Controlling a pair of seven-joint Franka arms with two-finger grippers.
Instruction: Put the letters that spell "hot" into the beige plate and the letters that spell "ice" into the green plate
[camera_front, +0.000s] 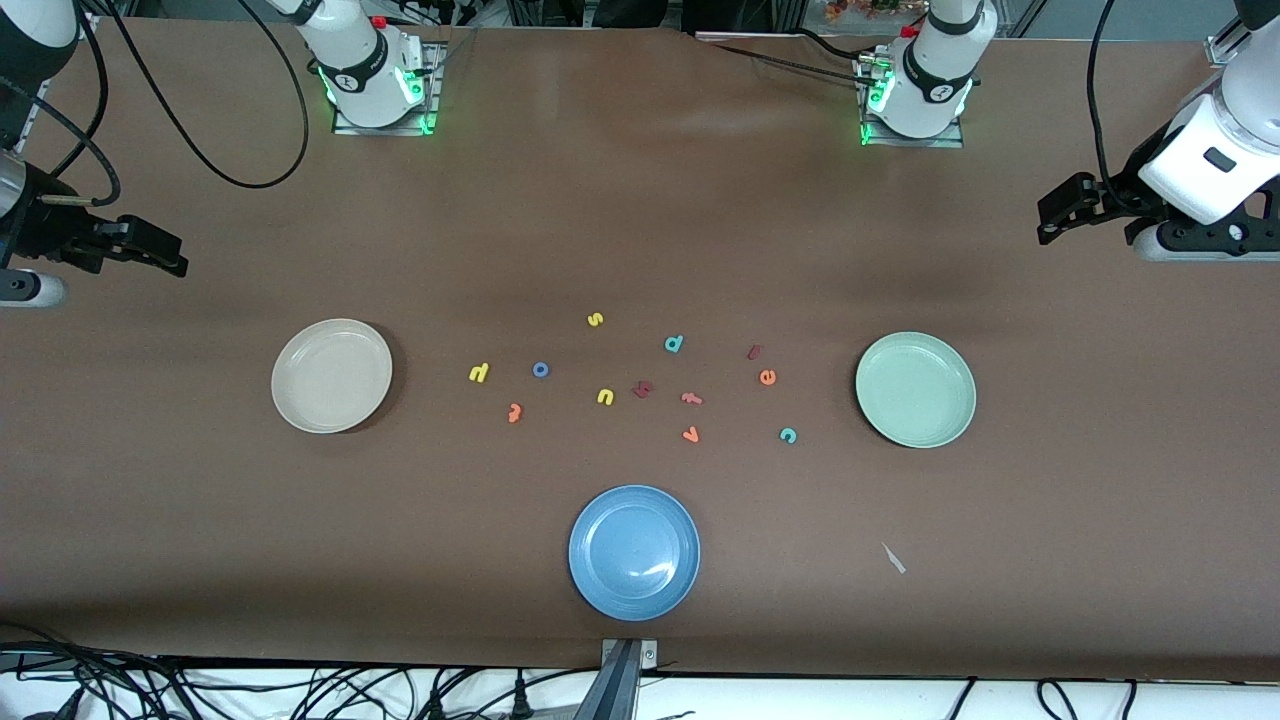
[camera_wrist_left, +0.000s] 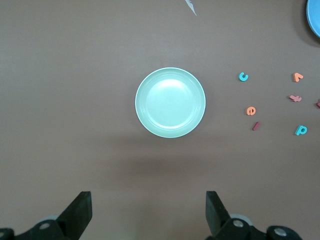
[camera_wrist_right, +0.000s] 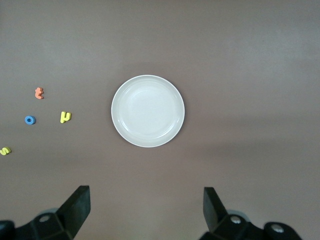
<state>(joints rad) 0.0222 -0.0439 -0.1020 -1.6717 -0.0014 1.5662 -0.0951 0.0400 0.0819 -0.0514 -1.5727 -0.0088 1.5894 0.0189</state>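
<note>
1. The beige plate (camera_front: 331, 376) sits on the brown bench (camera_front: 640, 220) toward the right arm's end, with nothing in it.
2. The green plate (camera_front: 915, 389) sits toward the left arm's end, also with nothing in it.
3. A blue plate (camera_front: 634, 552) lies between the two, nearer the front camera than either.
4. The "hot" letters lie on the bench beside the beige plate: the yellow h (camera_front: 479, 373), the blue o (camera_front: 541, 369) just beside it, and the orange t (camera_front: 514, 411) nearer the front camera than both.
5. The "ice" letters lie beside the green plate: the dark red i (camera_front: 755, 352), the orange e (camera_front: 767, 377) close by, and the teal c (camera_front: 788, 434) nearer the front camera.
6. Other letters lie between the groups: a yellow s (camera_front: 595, 320), a yellow u (camera_front: 605, 397), a teal d (camera_front: 674, 344), a larger dark red letter (camera_front: 643, 389), a pink letter (camera_front: 691, 398) and an orange v (camera_front: 690, 434).
7. The left gripper (camera_wrist_left: 149, 212) hangs released, jaws wide, at the left arm's end of the bench, holding nothing; its wrist view looks down on the green plate.
8. The right gripper (camera_wrist_right: 146, 210) hangs likewise released and unladen at the right arm's end; its wrist view looks down on the beige plate.
9. A small pale scrap (camera_front: 893, 558) lies on the bench, nearer the front camera than the green plate.
</note>
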